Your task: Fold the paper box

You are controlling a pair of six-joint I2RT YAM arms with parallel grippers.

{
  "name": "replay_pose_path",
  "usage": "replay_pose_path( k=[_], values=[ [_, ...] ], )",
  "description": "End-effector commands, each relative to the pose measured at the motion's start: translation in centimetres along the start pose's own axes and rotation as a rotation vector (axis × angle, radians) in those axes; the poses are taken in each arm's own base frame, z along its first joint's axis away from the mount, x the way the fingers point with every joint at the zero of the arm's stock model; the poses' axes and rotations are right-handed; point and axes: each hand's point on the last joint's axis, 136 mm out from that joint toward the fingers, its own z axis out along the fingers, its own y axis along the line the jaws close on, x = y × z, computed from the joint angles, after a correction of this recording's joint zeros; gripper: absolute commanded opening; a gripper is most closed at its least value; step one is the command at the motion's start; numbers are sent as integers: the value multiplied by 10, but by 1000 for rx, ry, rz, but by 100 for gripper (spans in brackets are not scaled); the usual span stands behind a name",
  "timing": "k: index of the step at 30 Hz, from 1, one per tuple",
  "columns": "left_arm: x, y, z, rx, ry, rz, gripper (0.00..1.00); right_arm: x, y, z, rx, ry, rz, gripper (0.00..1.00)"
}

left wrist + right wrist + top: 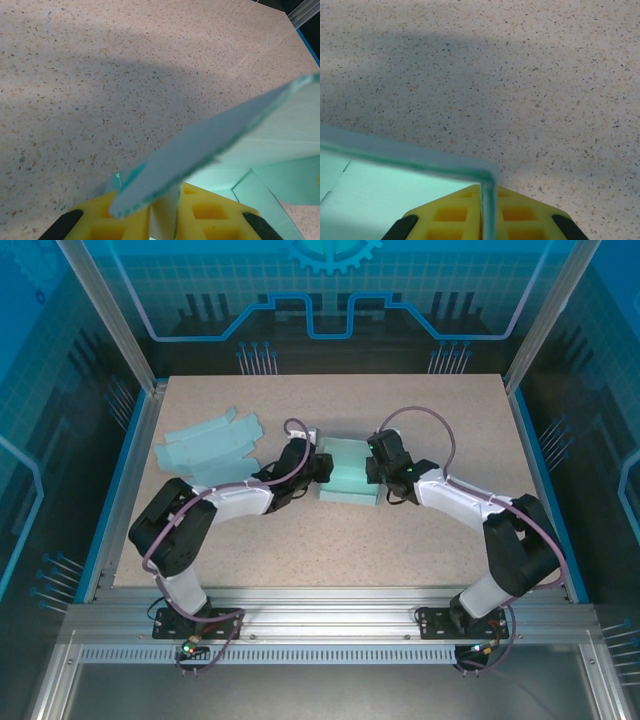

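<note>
Paper box (350, 483), Mia: where is it in the overhead view?

Mid-table (400, 550), Jon, between the 2 arms. The left gripper (320, 470) meets its left side and the right gripper (373, 468) its right side. It reads as a raised shape, not a flat sheet, so I judge the folding partly done. A pile of flat blanks (205, 448) lies well apart at the left rear, unfolded.

And from the left wrist?

Its yellow pads (210, 215) are pinched on a thin upright panel of the box that runs between them. 1 loose flap (200, 145) slants up over the pads, free at its tip. More panels with open creases lie to the right. Nothing there looks tucked or locked.

The right wrist?

Much the same hold. The pads (520, 215) sit close together, clamped on 1 thin wall seen edge-on. That wall meets a second wall (395, 155) at a square corner, and both stand above a pale inner panel (395, 200). Bare table lies beyond.

So how far along, would you say?

About midway, as a guess. On the right, 2 walls are up and a corner is formed. On the left, the flap has yet to be bent in and seated. Both arms look to be steadying the shape, not finishing it. Whether the far side is closed, I cannot tell from these views.
</note>
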Motion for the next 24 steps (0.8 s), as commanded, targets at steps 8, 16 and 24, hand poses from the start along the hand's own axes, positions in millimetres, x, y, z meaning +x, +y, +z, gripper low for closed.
replay_pose_path(
  k=[8,16,24],
  values=[
    [14,-12,-23,51,-25,28,19,12,29,-21,-119,-45,47,16],
    [28,-5,-29,22,-51,22,19,32,39,-19,-113,-29,80,18],
    [43,6,-32,-17,-50,34,19,48,37,-15,-91,-20,97,17]
  ],
)
